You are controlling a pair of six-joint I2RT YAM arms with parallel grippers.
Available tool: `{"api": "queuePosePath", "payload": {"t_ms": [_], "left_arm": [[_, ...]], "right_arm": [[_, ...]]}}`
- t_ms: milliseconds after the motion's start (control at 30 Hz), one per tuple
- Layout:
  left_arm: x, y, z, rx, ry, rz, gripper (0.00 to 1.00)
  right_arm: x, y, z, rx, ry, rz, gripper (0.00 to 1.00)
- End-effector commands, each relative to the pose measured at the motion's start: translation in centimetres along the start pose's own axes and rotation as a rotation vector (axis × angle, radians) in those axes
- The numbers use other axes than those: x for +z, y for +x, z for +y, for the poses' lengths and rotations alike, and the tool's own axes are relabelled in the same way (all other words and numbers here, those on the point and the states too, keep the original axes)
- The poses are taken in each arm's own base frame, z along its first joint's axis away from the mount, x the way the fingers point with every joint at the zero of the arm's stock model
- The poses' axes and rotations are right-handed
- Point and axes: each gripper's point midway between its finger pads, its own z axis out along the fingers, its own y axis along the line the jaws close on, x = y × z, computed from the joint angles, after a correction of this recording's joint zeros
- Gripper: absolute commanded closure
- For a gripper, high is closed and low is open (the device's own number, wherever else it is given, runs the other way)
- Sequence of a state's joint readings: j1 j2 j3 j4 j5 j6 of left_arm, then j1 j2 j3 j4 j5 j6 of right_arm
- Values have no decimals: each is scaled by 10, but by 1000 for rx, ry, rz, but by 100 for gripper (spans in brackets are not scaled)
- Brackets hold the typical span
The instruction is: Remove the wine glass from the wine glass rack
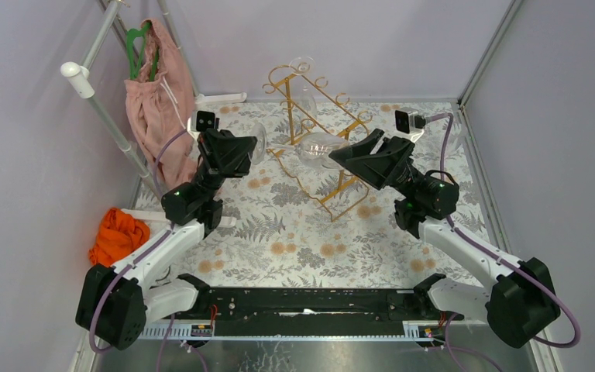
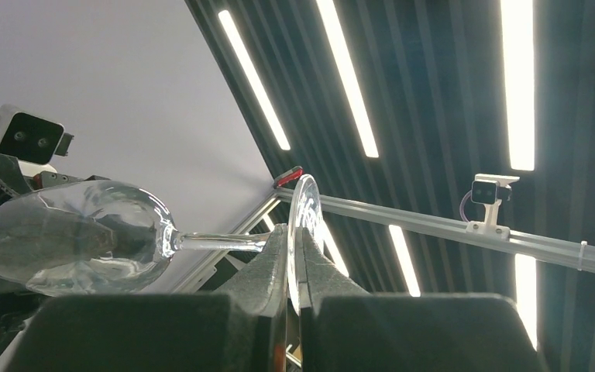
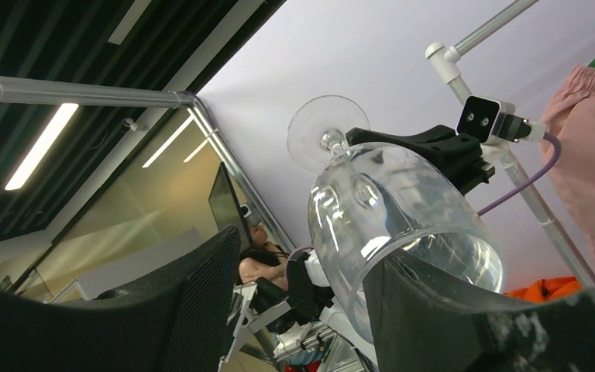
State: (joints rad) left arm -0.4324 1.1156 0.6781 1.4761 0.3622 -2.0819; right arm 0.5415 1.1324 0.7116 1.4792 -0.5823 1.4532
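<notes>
A clear wine glass (image 1: 316, 147) lies on its side in the air in front of the gold wire wine glass rack (image 1: 339, 186). My left gripper (image 2: 300, 249) is shut on the thin round foot (image 2: 307, 213) of the glass, with stem and bowl (image 2: 77, 236) pointing away to the right. My right gripper (image 3: 306, 256) stands open at the bowl's mouth (image 3: 403, 232). Its right finger (image 3: 434, 318) seems to reach into the rim, while its left finger (image 3: 194, 294) stands well apart from the glass. From above, the two grippers (image 1: 257, 149) (image 1: 339, 157) face each other across the glass.
Another glass (image 1: 303, 71) hangs at the rack's top. A pink garment (image 1: 153, 101) drapes a white clothes stand (image 1: 97, 99) at the back left. An orange cloth (image 1: 118, 234) lies at the left edge. Walls close in the floral mat (image 1: 302, 232) on three sides.
</notes>
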Motion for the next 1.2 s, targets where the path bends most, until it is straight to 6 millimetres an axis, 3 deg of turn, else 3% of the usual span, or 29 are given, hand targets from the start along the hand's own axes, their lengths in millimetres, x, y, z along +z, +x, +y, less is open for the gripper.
{"api": "queuePosePath", "payload": {"t_ms": [0,400,567,667,800,1167], "left_arm": [[6,8,-15,-15,54,36,100],[7,13,-10,-18,38,48,100],[9,15,-8,-13,27,57,100],[11,17,-7,-9,14,68,98],[11,18,-5,-6,2,69,87],[11,18,0,40,-33,57,42]], "right_arm": [[3,1,61,-114,-241,28,37],[5,-2,53,-85,-226,14,75],[6,-4,52,-74,-222,8,84],[8,-5,53,-70,-219,10,96],[10,-6,52,-63,-213,10,100],[7,-8,64,-128,-163,-12,100]]}}
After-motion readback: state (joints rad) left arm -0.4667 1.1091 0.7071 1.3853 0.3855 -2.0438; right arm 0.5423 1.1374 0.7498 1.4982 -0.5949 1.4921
